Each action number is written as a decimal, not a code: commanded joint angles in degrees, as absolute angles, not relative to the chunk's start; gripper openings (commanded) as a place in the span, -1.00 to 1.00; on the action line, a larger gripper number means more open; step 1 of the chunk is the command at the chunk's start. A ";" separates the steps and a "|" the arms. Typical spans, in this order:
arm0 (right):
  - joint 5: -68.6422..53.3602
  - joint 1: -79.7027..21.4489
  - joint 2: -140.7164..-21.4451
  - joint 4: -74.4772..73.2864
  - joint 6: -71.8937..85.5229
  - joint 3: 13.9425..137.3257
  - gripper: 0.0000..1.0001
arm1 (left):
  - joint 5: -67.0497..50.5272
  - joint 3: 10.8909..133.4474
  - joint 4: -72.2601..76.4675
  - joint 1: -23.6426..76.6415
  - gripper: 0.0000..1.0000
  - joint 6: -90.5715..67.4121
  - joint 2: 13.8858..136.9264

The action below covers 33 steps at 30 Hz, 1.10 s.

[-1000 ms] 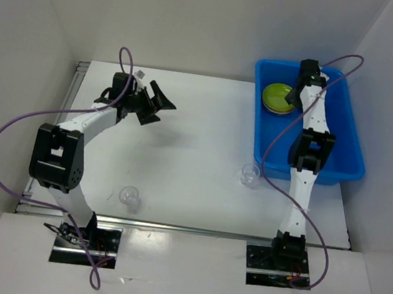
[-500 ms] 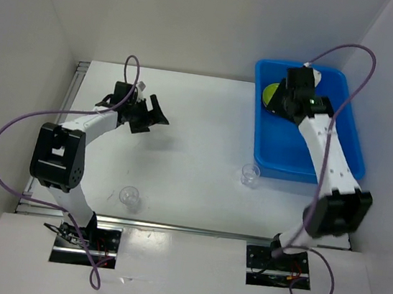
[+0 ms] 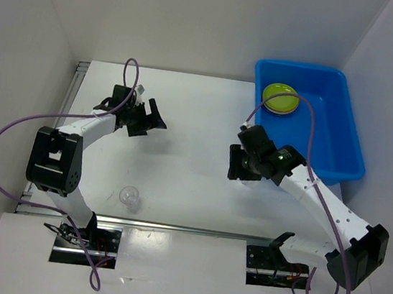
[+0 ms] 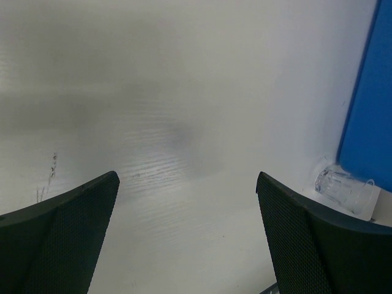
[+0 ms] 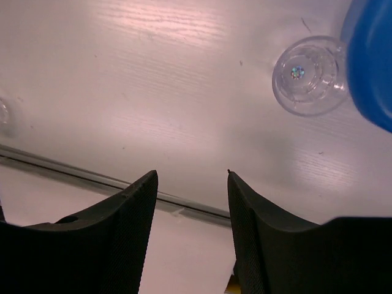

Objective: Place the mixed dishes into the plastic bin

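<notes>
Right tool (image 3: 241, 164), jaws moderately parted and gripping nothing, hangs over the counter (image 3: 177, 181) just off the near-left outside corner of the plastic bin (image 3: 337, 122). In the wrist view the right tool (image 5: 191, 177) points at bare counter, with a clear cup (image 5: 304, 75) up and to the right, tight against the bin's rounded corner (contact cannot be told). A metal rail marks the counter's near edge below the fingertips.

Left tool (image 3: 150, 115), jaws wide and empty, sits over the far-left counter. A broad bare stretch lies between the two tools. Its wrist view shows the left tool (image 4: 187, 177) facing across that stretch to the same clear cup (image 4: 343, 187) by the blue wall.

Change noted: one second ago the right arm reached into the bin above the lime green plate (image 3: 280, 98); it has since withdrawn to the counter. The left tool has shifted only slightly.

Lime green plate: round, glossy, topping a stack at the bin's far-left corner. A second clear cup (image 3: 129, 196) stands alone near the counter's near edge. Counter: white, faint wood grain.
</notes>
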<state>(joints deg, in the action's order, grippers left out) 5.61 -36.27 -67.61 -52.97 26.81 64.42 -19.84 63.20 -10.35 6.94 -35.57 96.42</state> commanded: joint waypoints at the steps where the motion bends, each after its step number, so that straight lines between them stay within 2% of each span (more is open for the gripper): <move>1: 6.23 -37.62 -68.11 -53.88 28.82 64.16 0.10 | -20.92 62.84 -8.79 7.21 1.00 -34.45 94.75; 8: 13.71 -38.23 -74.00 -57.04 37.43 63.29 -0.05 | -20.92 62.31 -8.26 7.21 1.00 -34.45 94.22; 20: 26.80 -39.38 -88.93 -53.35 42.80 68.20 -0.05 | -21.45 61.26 -7.21 7.73 1.00 -34.45 94.22; 33: 30.40 -38.85 -93.60 -52.12 42.80 72.15 -0.03 | -23.73 61.26 -6.68 7.73 1.00 -34.45 95.89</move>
